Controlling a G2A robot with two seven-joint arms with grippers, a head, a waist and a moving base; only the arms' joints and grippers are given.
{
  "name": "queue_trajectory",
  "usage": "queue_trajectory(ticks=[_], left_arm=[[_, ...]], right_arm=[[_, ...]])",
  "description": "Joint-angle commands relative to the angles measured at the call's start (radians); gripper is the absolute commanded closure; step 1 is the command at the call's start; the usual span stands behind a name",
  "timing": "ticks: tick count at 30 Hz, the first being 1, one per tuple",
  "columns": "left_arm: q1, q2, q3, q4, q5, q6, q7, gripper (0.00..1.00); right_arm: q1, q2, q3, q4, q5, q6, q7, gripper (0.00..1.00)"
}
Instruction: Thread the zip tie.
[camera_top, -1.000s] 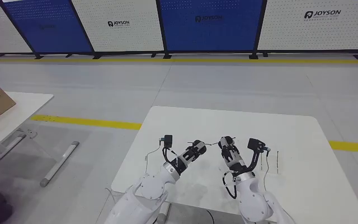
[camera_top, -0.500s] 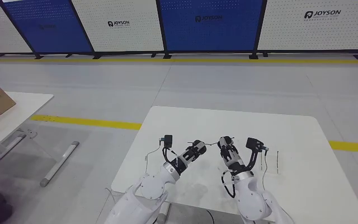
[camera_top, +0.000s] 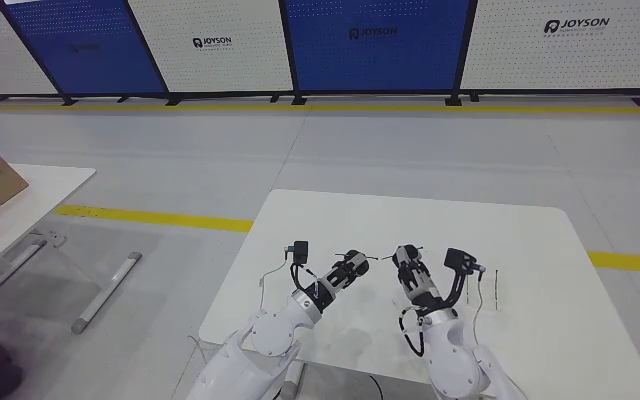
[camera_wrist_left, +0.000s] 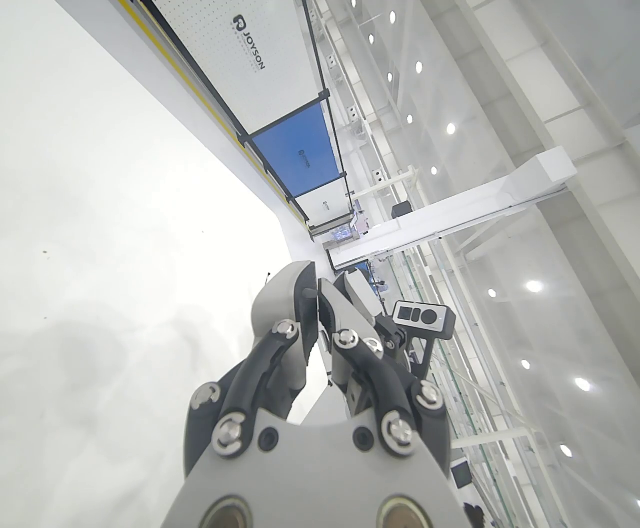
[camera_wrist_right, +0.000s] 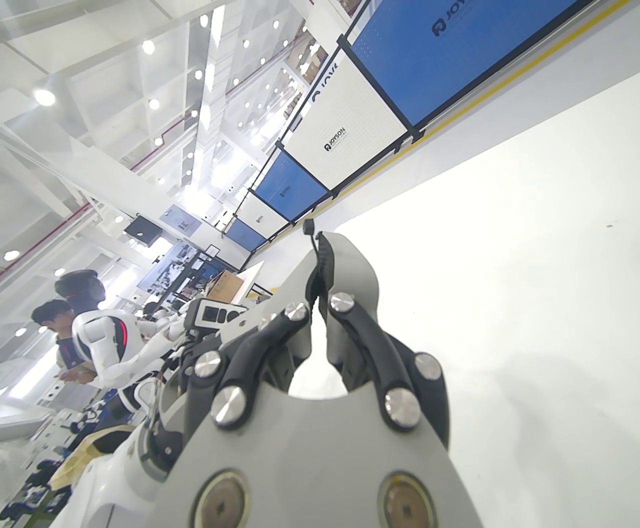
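Observation:
My two grippers each hold a thin black zip tie (camera_top: 376, 260) above the near part of the white table (camera_top: 430, 220). My left gripper (camera_top: 356, 265) is shut, its dark pads (camera_wrist_left: 311, 305) pressed together, and a thin black tip (camera_wrist_left: 268, 276) pokes out beside them. My right gripper (camera_top: 402, 256) is shut on its zip tie's strap, with the square head (camera_wrist_right: 308, 227) sticking out past the fingertips (camera_wrist_right: 345, 250). The two grippers point at each other, with a clear gap between them.
Two spare zip ties (camera_top: 468, 287) (camera_top: 497, 285) lie on the table to the right of my right arm. The table's near edge runs just under both arms. A second white table (camera_top: 45, 190) stands off to the left across the floor.
My right gripper has shifted slightly, first a little left and then back right and nearer. The left gripper has stayed put. Both remain shut.

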Motion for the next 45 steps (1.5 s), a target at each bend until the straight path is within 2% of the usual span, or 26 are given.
queue_trajectory(ticks=[1,29,45], left_arm=[[0.0,0.0,0.0,0.0,0.0,0.0,0.0,1.0],[0.0,0.0,0.0,0.0,0.0,0.0,0.0,1.0],[0.0,0.0,0.0,0.0,0.0,0.0,0.0,1.0]], right_arm=[[-0.002,0.0,0.003,-0.001,0.002,-0.003,0.004,1.0],[0.008,-0.007,-0.004,0.013,-0.001,-0.012,-0.001,1.0],[0.016,-0.014,-0.018,0.019,-0.039,-0.003,-0.013,1.0]])
